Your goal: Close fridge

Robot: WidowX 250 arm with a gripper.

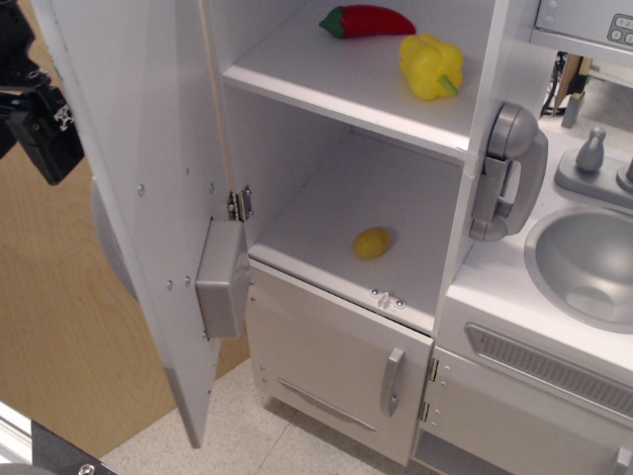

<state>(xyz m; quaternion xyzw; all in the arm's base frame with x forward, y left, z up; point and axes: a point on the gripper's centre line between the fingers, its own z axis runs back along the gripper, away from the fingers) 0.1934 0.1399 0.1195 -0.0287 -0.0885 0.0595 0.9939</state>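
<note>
The white fridge (326, 198) stands open. Its tall door (148, 178) is swung out to the left, inner face toward the camera, with a grey box (222, 279) fixed low on it. Two white shelves (366, 84) show inside. A red pepper (368, 20) and a yellow pepper (431, 65) lie on the upper shelf, a small yellow fruit (373, 242) on the lower one. My black gripper (35, 119) is at the far left, behind the door's outer side, partly cut off by the door edge. I cannot tell how its fingers stand.
A shorter lower white door (341, 361) with a small grey handle (393, 381) is shut below the fridge. A grey toy phone (506, 173) hangs on the right wall. A grey sink (588, 262) with a tap (593, 158) lies at right. A wooden panel (59, 327) stands at left.
</note>
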